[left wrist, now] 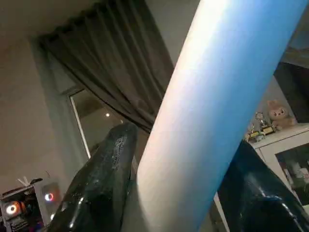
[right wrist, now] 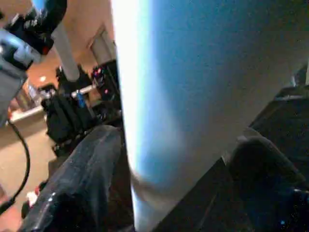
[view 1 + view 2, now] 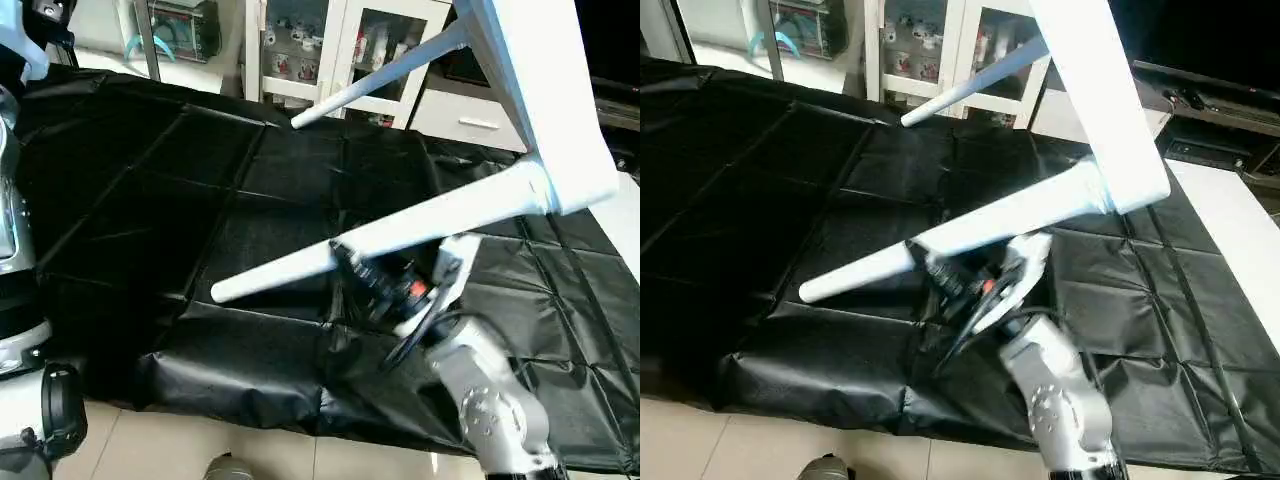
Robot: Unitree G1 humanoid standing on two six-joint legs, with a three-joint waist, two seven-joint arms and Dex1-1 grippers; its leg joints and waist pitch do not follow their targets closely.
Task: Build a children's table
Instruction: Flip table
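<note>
White tbl top (image 3: 540, 90) tilted, tapered legs (image 3: 400, 235) – fitted

Dim room, blurred wrist views, perhaps backlit

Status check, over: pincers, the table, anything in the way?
Left pincer clamped on a white leg. Right pincer straddling near leg, grip unconfirmed. Tabletop tipped up, legs fitted. Black cover unobstructed.

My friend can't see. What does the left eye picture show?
A white plastic square tabletop is tipped up on edge over a table with a black cover, two long white tube legs sticking out. The right gripper reaches the nearer leg from below.
</note>
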